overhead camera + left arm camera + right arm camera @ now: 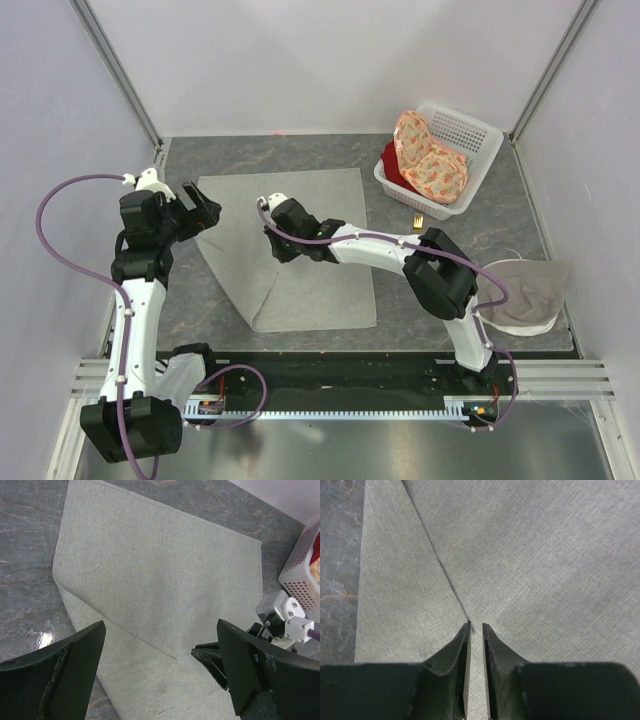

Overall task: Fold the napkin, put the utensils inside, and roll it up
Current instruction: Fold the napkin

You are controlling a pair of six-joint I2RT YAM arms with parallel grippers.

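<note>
The sage-grey napkin [310,210] [160,565] [545,555] lies flat in the middle of the table, its near-left corner folded in toward the centre along a diagonal crease. My right gripper [274,252] [476,626] hangs just over the tip of that folded flap. Its jaws stand a narrow slit apart, with only cloth showing through the gap. My left gripper [208,212] [161,625] hovers wide open above the napkin's left edge, holding nothing. Of the utensils, only a short shiny gold piece [417,217] shows, beside the basket and partly behind the right arm.
A white basket [480,140] [300,575] at the back right holds orange floral cloths [430,165] and something red [393,160]. A paler beige-grey cloth [525,290] lies bunched at the right edge. Walls close in the table on three sides.
</note>
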